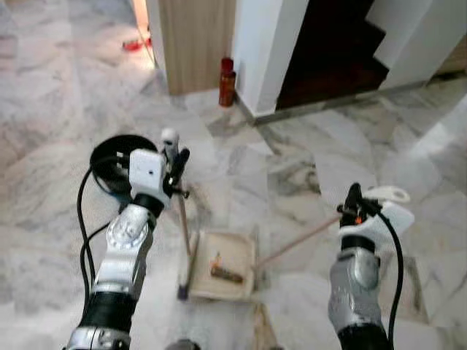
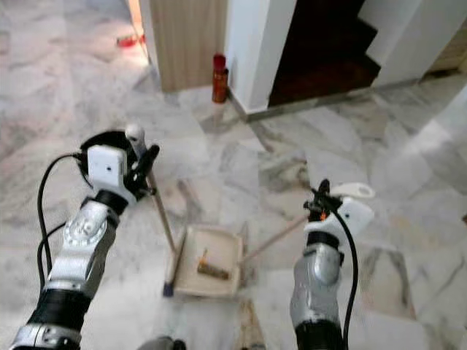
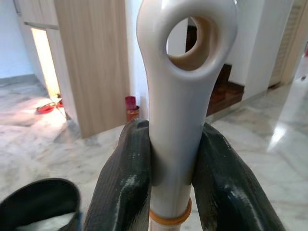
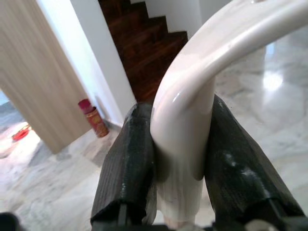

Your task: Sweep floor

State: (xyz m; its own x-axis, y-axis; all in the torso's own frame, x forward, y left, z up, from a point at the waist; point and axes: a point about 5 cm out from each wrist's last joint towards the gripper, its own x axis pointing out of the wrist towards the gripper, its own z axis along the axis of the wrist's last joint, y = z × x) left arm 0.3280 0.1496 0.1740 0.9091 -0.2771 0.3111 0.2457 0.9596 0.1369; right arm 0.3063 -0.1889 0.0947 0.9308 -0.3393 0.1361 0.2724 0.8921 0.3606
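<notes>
**Marble floor, broom and dustpan both in hand**

Pale veined marble floor (image 1: 306, 153) stretching to a wooden panel, a white wall and dark stairs far ahead; red can (image 1: 227, 82) at the wall's foot, black round bin (image 1: 111, 162) on the left.

Left gripper (image 3: 175, 163) clamped tight on the white top of the broom handle (image 1: 169, 138), just under its hanging hole. Broom shaft slanting down and nearward to the broom head (image 1: 187, 281), touching the left edge of the dustpan (image 1: 237, 251). Right gripper (image 4: 180, 159) closed hard around the curved white grip of the dustpan handle (image 1: 295, 244), running low and leftward from that grip to the pan.

Small brown scrap of debris (image 1: 225, 273) already inside the pan, near the middle.

Key relation: broom head just left of the pan, long axis roughly along the pan's side. Likely next move a turn toward the black bin, left arm nearer for it.
</notes>
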